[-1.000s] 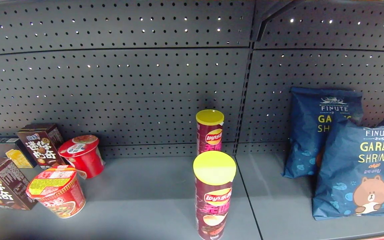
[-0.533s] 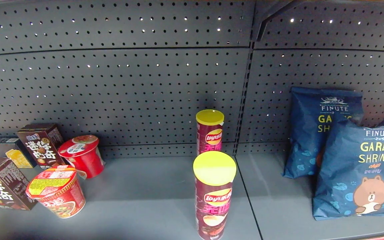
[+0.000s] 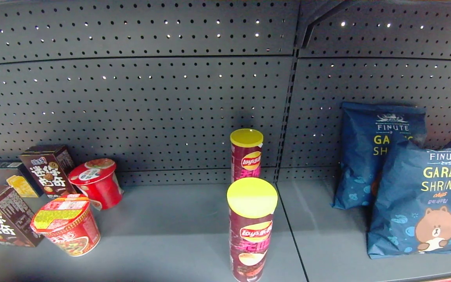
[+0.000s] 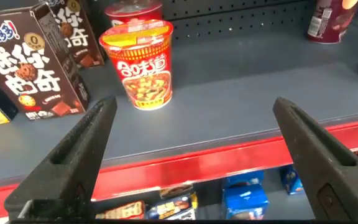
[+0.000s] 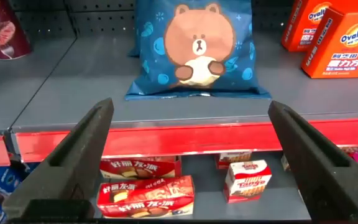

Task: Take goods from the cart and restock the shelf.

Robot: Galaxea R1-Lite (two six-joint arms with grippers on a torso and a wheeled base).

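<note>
Left gripper (image 4: 194, 102) and right gripper (image 5: 190, 104) hang wide open, empty, off the shelf (image 4: 241, 99) edge; cup's (image 4: 145, 65) ahead of left, bag (image 5: 194, 46) ahead of right.

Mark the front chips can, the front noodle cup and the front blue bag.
front chips can (image 3: 251, 235), head view, middle of its side.
front noodle cup (image 4: 145, 73), left wrist view, printed side.
front blue bag (image 5: 194, 45), right wrist view, bear print.
</note>
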